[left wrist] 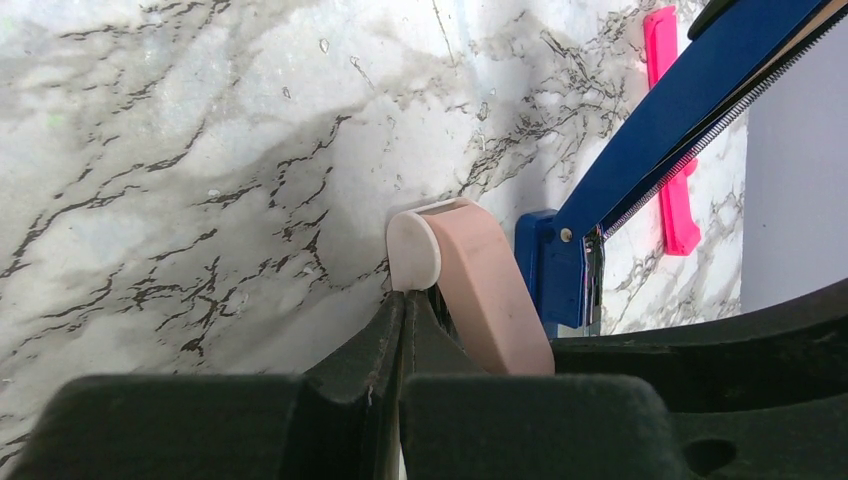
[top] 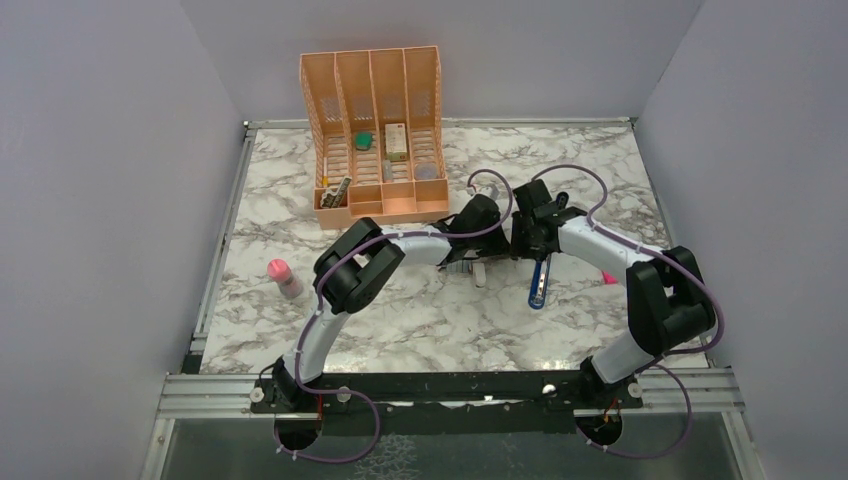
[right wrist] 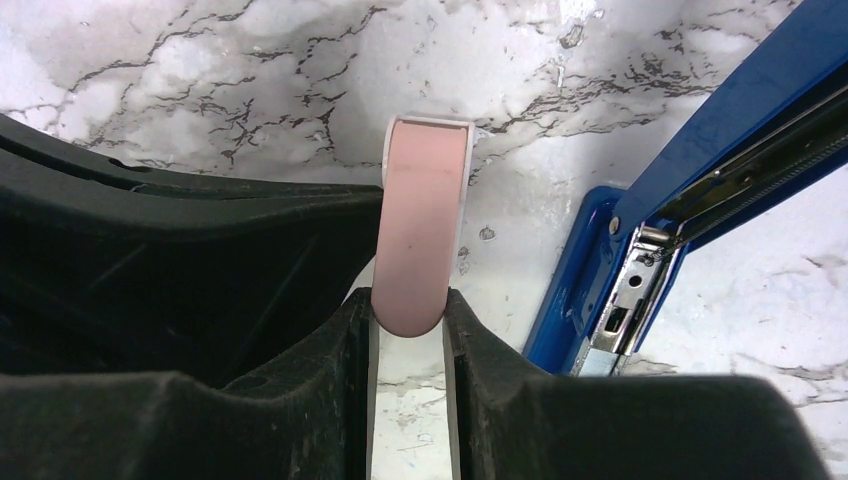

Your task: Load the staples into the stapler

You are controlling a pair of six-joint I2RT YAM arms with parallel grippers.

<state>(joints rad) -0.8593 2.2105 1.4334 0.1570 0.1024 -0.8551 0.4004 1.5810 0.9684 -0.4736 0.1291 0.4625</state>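
While the stapler (top: 538,284) lies open near the centre of the desk (top: 420,325), a little toward 3 o'clock, neither arm has hold of the staples. The right wrist view shows its blue lid raised and the silver channel (right wrist: 640,275) exposed and apparently unloaded.

The right gripper (right wrist: 408,300) is pinching the near end of a pinkish-tan block (right wrist: 420,200). The rest of the block projects toward 12 o'clock, just beside the stapler's hinge end at its 9 o'clock.

The left gripper (left wrist: 403,312) has its fingers pressed together and holds nothing. Its tips sit against, or just short of, the white end of the same block; the view does not settle which.

A pink marker (left wrist: 668,120) lies on the desk beyond the stapler, at its 3 o'clock in the overhead view.

The staples cannot be identified with confidence. A small pale box (top: 396,142) stands in one compartment of the orange organiser (top: 370,75) at 12 o'clock, and it may be their sleeve, but it is too small to tell.

Judgement on step: the stapler is open and ready to receive, so loading proper has not begun. The grip in hand is on a thing that is not part of the task, most likely being cleared from the work area.

Next move calls for setting the block down well apart from the stapler and spreading the right gripper. The staple tray must then be located and a strip taken lengthwise. The strip needs to be brought in line with the channel, legs down, without knocking the raised lid.
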